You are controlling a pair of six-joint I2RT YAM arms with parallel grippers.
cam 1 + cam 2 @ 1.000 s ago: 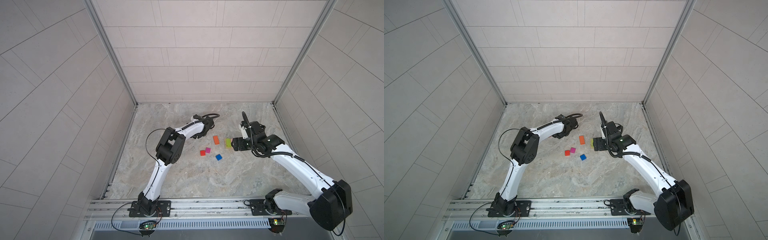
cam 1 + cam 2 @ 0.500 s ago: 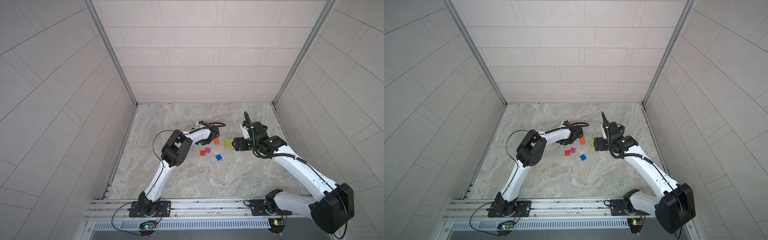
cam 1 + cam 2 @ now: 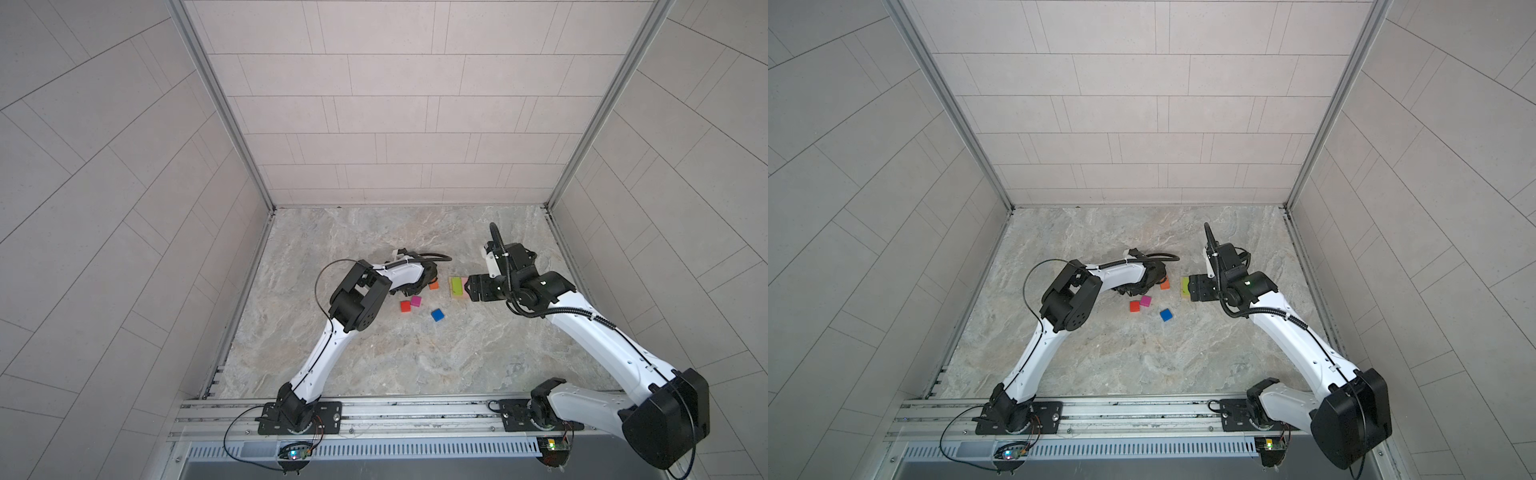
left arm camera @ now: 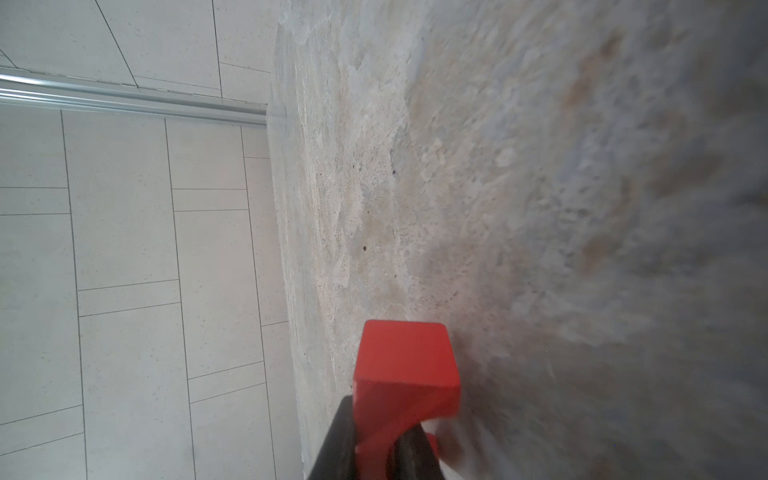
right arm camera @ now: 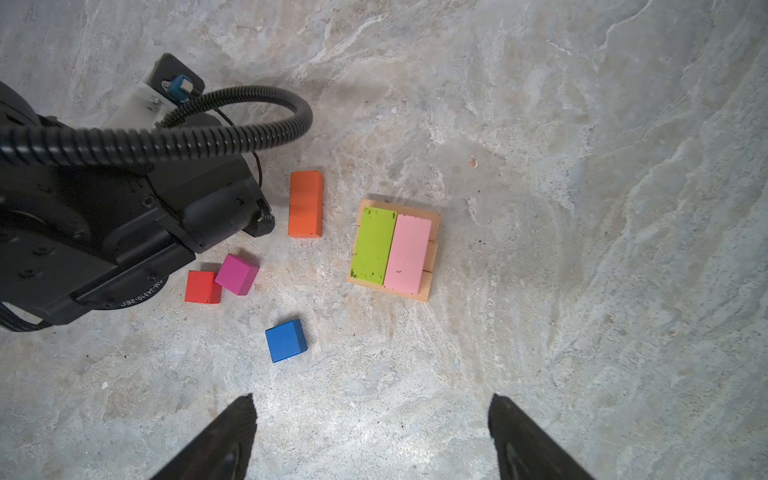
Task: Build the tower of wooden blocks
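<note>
DONE: wood block tower (image 5: 392, 266) begun, lime oblong (image 5: 374, 246) and pink oblong (image 5: 407, 254) laid on tan bars (image 5: 433, 257) | LEFT: orange oblong (image 5: 306, 203), red cube (image 5: 202, 286), magenta cube (image 5: 237, 274), blue cube (image 5: 286, 340) loose beside it | left gripper (image 4: 376, 440) clenched on red notched piece (image 4: 407, 374) | right gripper (image 5: 372, 399) held spread, empty

Lime oblong (image 5: 373, 246): matt paint (chipped at edges); tan bars (image 5: 431, 253): bare wood; floor (image 5: 540, 166): mottled, stone-look.
</note>
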